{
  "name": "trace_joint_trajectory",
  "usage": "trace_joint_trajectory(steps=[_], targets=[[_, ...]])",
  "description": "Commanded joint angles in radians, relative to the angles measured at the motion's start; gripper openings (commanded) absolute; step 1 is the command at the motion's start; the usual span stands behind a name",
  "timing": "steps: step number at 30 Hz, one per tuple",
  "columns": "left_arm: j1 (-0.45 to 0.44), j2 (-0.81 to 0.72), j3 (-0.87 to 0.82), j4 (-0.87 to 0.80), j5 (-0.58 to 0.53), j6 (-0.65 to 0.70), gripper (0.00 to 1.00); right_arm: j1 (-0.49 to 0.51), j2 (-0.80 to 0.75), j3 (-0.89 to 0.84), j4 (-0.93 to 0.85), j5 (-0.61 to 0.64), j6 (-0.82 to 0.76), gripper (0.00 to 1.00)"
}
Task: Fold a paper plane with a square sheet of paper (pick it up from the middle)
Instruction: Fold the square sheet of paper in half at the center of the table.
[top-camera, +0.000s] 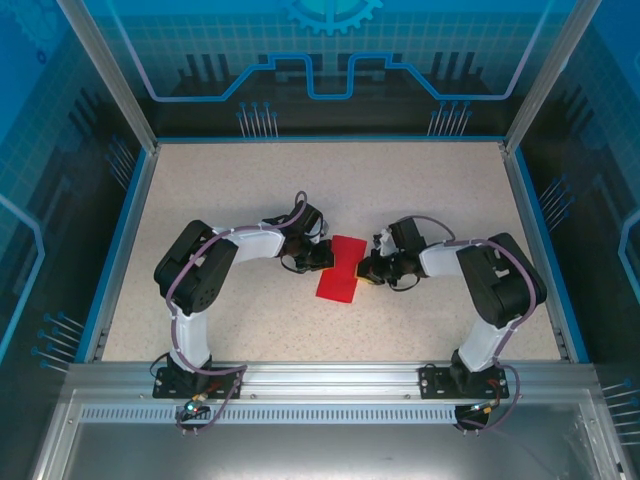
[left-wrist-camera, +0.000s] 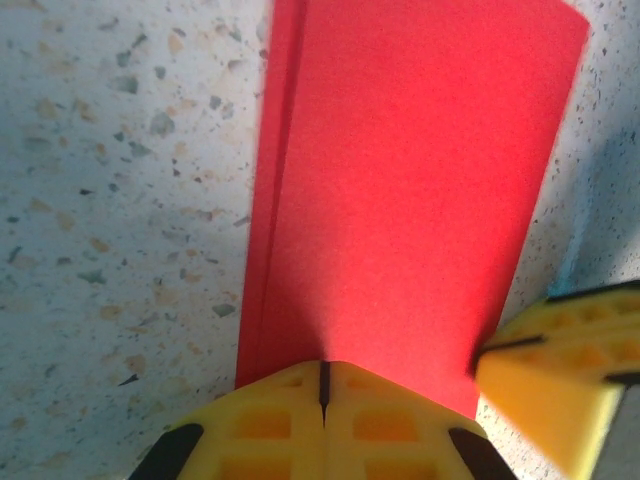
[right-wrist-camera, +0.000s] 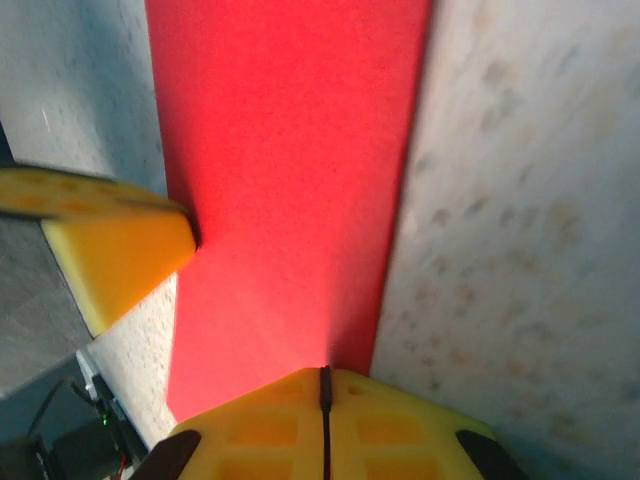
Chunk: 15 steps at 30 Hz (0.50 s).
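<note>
Red paper (top-camera: 338, 268), folded to rectangle, was seen flat at centre of table (top-camera: 250, 180), between both grippers. Step judged: fold being flattened. For clean crease, left edge should be held down, layers kept aligned, right edge pressed evenly and not dragged.

Left gripper (top-camera: 322, 256) was seen closed, tips at paper's left edge, arm bent low with elbow outward. Right gripper (top-camera: 366, 270) was seen closed at right edge, arm mirrored. Whether paper was pinched could not be told.

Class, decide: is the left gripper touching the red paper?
Touching. In the left wrist view, the shut left gripper meets the red paper with no gap.
</note>
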Motion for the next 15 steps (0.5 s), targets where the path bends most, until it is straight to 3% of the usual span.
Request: trace_joint_trajectory(steps=[1, 6, 15], targets=[[-0.007, 0.027, -0.029, -0.136, -0.067, 0.024, 0.0, 0.035, 0.018, -0.023, 0.024, 0.015, 0.017, 0.06], [-0.007, 0.024, -0.037, -0.131, -0.07, 0.021, 0.0, 0.036, -0.033, -0.044, -0.013, 0.068, 0.021, 0.06], [-0.007, 0.027, -0.046, -0.116, -0.067, 0.013, 0.0, 0.083, -0.12, -0.049, 0.002, 0.047, 0.066, 0.08]])
